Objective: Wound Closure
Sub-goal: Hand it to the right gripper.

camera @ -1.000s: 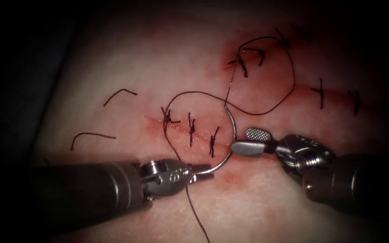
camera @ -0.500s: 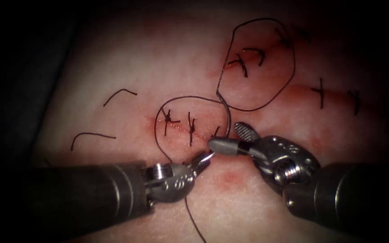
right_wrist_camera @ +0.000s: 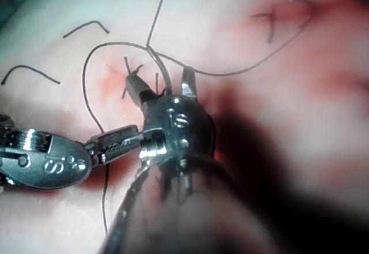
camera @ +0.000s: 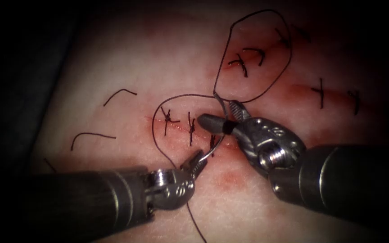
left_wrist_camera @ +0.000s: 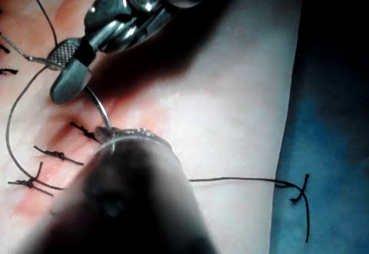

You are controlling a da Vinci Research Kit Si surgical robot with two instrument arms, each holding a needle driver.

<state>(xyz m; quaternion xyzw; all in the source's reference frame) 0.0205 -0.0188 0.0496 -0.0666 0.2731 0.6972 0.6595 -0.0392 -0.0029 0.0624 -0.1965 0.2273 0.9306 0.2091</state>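
Endoscope view is showing three stitches (camera: 190, 128) already lying across the cut (camera: 176, 129), while the left claw (camera: 198, 162) is holding the needle (camera: 218, 143) near one end, clear of the tissue (camera: 127, 67), and the right claw (camera: 223, 118) is gaping around its thread-end half.

tissue (camera: 127, 63) pale pink | thread (camera: 253, 96) dark | needle (camera: 219, 141) silver

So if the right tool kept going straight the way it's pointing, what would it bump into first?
Probably the stitches along the cut: the right tool, jaws open around the needle, points left along them. Depth is unclear, so it might pass above them.
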